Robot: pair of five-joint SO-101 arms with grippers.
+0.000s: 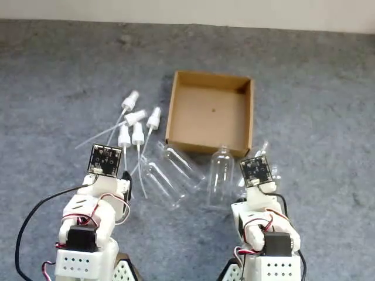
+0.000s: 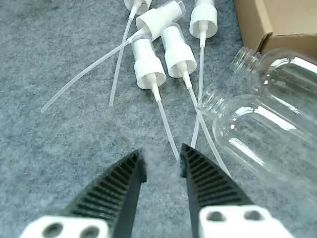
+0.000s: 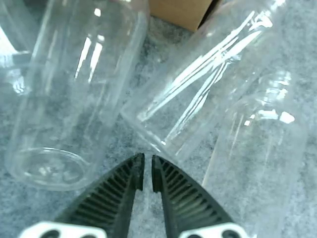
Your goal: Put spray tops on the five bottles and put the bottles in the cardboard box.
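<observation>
- Since none of the spray tops is fitted yet, the coming move is judged to be a pick of one by the left gripper, whose jaws stand apart and hold nothing.
- All five spray tops lie clustered ahead of that gripper, toward the far edge of the tabletop. Most heads point far and dip tubes trail back, so most long axes run roughly near-to-far; one top lies mostly left-to-right. One tube end lies just ahead of the jaw gap.
- Left arm is nearer the spray tops; right arm is nearer most of the bottles.
- Right gripper: jaws nearly closed, a thin slit between them, gripping nothing.
- Most bottles lie on their sides and one stands upright, uncapped, between the arms, on the near side of the cardboard box.
- Cardboard box: open top, toward the far edge at mid-table, holding no bottle.
</observation>
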